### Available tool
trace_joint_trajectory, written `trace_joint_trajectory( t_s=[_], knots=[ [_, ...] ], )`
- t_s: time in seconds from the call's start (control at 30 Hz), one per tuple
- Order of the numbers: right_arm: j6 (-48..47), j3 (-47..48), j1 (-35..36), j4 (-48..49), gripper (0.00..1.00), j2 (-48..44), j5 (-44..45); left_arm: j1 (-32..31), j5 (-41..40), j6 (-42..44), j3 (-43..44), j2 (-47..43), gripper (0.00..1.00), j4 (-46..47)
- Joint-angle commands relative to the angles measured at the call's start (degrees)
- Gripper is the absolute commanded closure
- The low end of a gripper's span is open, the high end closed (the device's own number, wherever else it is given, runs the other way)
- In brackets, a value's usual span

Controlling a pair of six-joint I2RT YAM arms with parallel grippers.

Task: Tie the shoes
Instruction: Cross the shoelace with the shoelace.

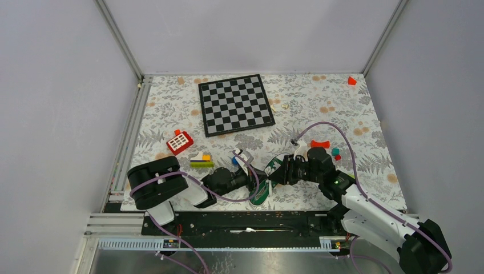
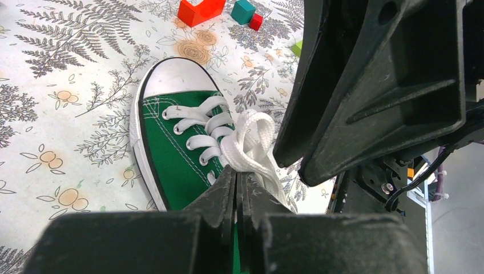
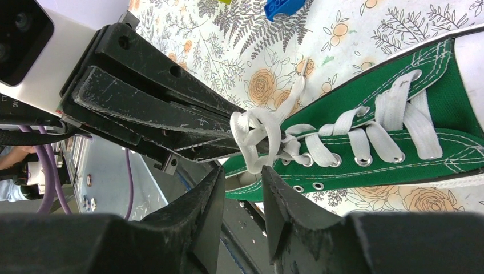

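The green sneaker (image 2: 177, 149) with a white toe cap lies on the floral table near the front edge; in the top view it (image 1: 261, 195) is mostly hidden under both grippers. My left gripper (image 2: 237, 170) is shut on a bunched loop of white lace (image 2: 251, 136) above the eyelets. In the right wrist view the shoe (image 3: 394, 162) sits on its sole and the lace knot (image 3: 258, 130) hangs off the left gripper's fingers (image 3: 171, 123). My right gripper (image 3: 242, 169) is open, its tips on either side of the hanging lace loop.
A chessboard (image 1: 236, 105) lies at the back centre. A red block (image 1: 180, 142) and stacked bricks (image 1: 201, 161) sit to the left, and a red piece (image 1: 321, 144) and small cubes to the right. The table's front rail is just behind the shoe's heel.
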Motion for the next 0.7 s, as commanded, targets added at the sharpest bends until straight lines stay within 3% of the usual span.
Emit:
trace_joint_trajectory(
  t_s=[0.0, 0.47, 0.6, 0.67],
  knots=[
    [-1.1, 0.7, 0.0, 0.4, 0.62, 0.1, 0.5, -0.3, 0.2, 0.2, 1.6, -0.8, 1.0, 2.4],
    [-0.9, 1.8, 0.8, 5.4, 0.63, 6.0, -0.3, -0.3, 0.7, 0.1, 1.7, -0.4, 1.0, 2.4],
    [-0.5, 2.1, 1.5, 6.5, 0.67, 7.2, -0.6, -0.3, 0.7, 0.1, 1.8, -0.2, 1.0, 2.5],
    [-0.6, 2.3, 1.6, 6.4, 0.76, 7.5, -0.8, -0.3, 0.7, 0.1, 1.7, -0.1, 1.0, 2.6]
  ],
)
